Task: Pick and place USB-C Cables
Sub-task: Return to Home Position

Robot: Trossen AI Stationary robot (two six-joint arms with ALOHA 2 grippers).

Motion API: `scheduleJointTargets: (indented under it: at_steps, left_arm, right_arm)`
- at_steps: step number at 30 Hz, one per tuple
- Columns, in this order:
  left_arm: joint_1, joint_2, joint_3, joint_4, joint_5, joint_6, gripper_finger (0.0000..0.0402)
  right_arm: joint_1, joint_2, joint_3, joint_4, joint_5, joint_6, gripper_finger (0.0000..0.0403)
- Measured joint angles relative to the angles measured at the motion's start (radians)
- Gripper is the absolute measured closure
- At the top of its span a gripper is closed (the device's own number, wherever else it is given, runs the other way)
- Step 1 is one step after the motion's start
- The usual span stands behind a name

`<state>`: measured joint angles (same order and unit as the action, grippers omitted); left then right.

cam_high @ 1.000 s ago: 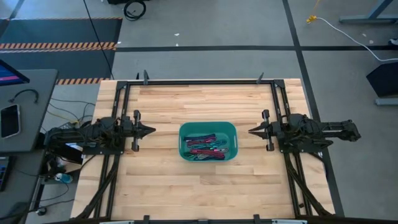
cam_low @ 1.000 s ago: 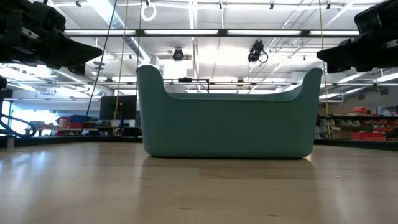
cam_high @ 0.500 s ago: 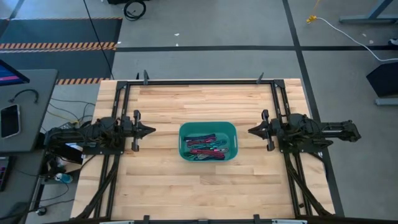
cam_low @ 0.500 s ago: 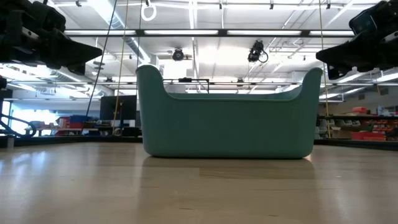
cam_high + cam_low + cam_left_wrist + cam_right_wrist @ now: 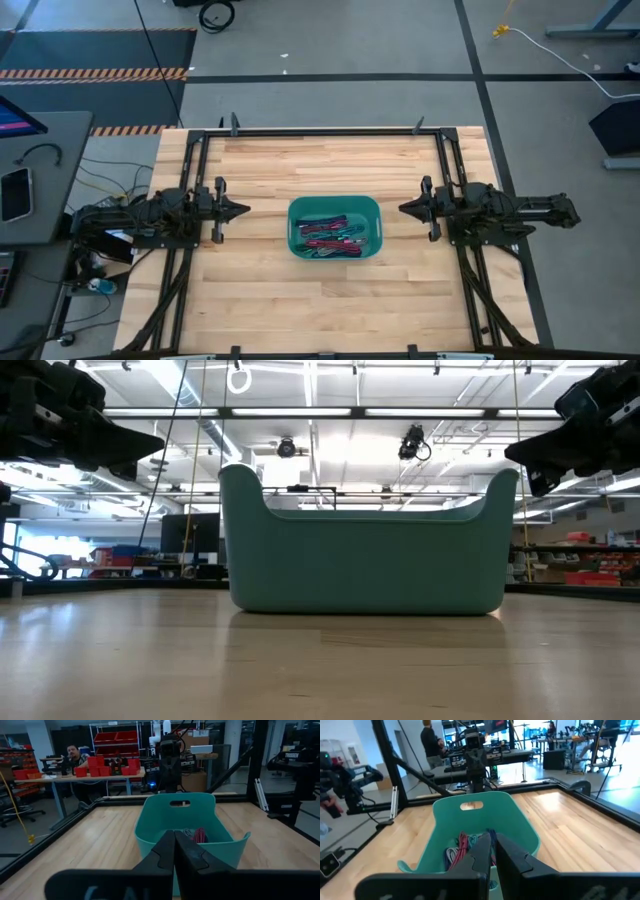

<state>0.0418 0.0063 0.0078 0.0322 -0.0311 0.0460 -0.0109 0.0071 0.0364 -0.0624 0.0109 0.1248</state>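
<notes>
Teal bin (image 5: 334,200) held the coiled USB-C cables (image 5: 330,237), midway between my left gripper (image 5: 243,211) and right gripper (image 5: 404,210), both jaws together, empty. I judged a careless swing could clip the bin's rim, scattering cables.

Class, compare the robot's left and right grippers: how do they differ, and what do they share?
The left gripper sits left of the bin, pointing right; the right gripper sits on its right, pointing left. The right gripper is nearer the bin. Both are shut, empty and raised above the table.
</notes>
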Motion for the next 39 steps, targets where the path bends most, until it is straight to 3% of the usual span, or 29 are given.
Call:
scheduleJointTargets:
  at_steps: [39]
  left_arm:
    - [0.000, 0.000, 0.000, 0.002, -0.001, -0.009, 0.0395]
  right_arm:
    - [0.000, 0.000, 0.000, 0.000, -0.004, -0.023, 0.0371]
